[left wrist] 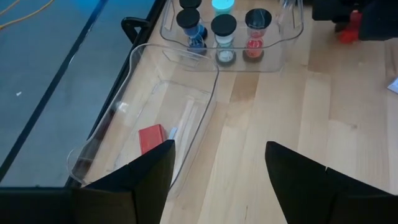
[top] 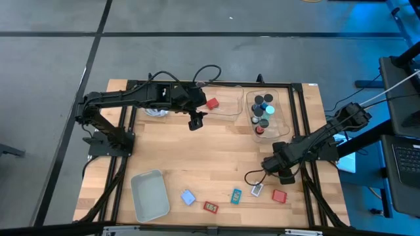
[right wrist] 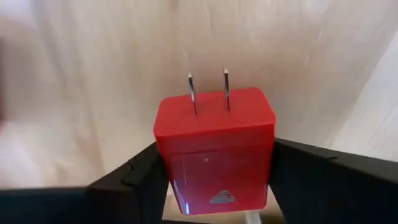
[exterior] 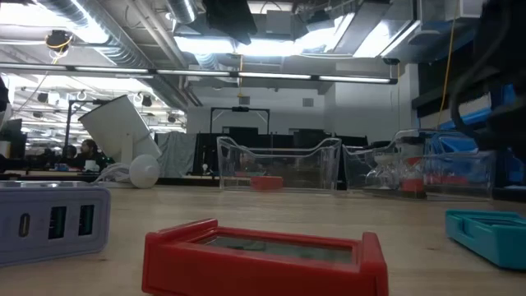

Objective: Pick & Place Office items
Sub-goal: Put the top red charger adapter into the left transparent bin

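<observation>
My right gripper (right wrist: 214, 186) is at the table's near right (top: 283, 180), shut on a red plug block (right wrist: 214, 149) whose two metal prongs point away from the fingers. My left gripper (left wrist: 217, 174) is open and holds nothing; it hovers over bare wood (top: 195, 122) beside a clear bin (top: 230, 105) with another red block (top: 212, 103) lying on its floor. A second clear bin (top: 268, 113) holds several stubby cylinders (left wrist: 224, 28) standing upright. A pale blue block (top: 188, 197), red card (top: 210, 207), teal card (top: 236, 195) and white card (top: 256, 190) lie flat near the near edge. My right gripper pinches the red plug block by two opposite side faces (right wrist: 163, 162), one finger (right wrist: 130, 177) on each side, below the pronged end (right wrist: 211, 106). The fingers come slanting down from the far right. The block's lower end is hidden, so I cannot tell whether it is lifted.
A grey-white bin (top: 149, 195) sits at the near left. A large white cylinder (exterior: 123, 131) and coiled cable lie at the far left under my left arm. A black frame (top: 302, 131) edges the table. Bare wood (top: 210, 154) fills the middle.
</observation>
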`<action>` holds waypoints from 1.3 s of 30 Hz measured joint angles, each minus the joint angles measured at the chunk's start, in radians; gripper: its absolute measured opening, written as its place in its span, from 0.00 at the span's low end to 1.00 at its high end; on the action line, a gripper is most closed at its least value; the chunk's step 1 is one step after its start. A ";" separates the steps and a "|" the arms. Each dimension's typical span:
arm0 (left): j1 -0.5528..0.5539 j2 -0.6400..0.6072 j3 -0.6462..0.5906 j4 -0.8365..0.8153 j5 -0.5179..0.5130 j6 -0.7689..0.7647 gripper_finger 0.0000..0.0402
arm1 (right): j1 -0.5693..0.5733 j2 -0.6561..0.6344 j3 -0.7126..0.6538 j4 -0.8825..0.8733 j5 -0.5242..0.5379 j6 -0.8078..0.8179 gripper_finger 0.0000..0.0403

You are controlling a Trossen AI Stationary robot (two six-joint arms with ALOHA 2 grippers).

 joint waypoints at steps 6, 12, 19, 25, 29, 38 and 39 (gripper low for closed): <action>0.000 0.000 0.000 -0.013 0.000 0.000 0.61 | -0.005 0.000 0.149 -0.001 0.164 -0.033 0.54; 0.000 0.000 0.000 -0.017 -0.009 -0.006 0.61 | -0.073 0.000 0.351 0.002 0.538 -0.181 0.54; -0.025 -0.025 0.000 -0.071 -0.027 -0.099 0.61 | -0.265 -0.001 0.493 0.083 0.757 -0.262 0.54; -0.098 -0.087 0.000 -0.077 -0.095 -0.122 0.61 | -0.490 0.017 0.493 0.335 0.617 -0.381 0.54; -0.159 -0.123 0.000 -0.090 -0.190 -0.139 0.61 | -0.621 0.073 0.493 0.542 0.511 -0.416 0.54; -0.265 -0.153 0.000 -0.161 -0.376 -0.186 0.61 | -0.789 0.312 0.493 0.793 0.309 -0.402 0.54; -0.272 -0.153 0.000 -0.173 -0.394 -0.187 0.61 | -0.799 0.337 0.493 0.812 0.307 -0.382 0.54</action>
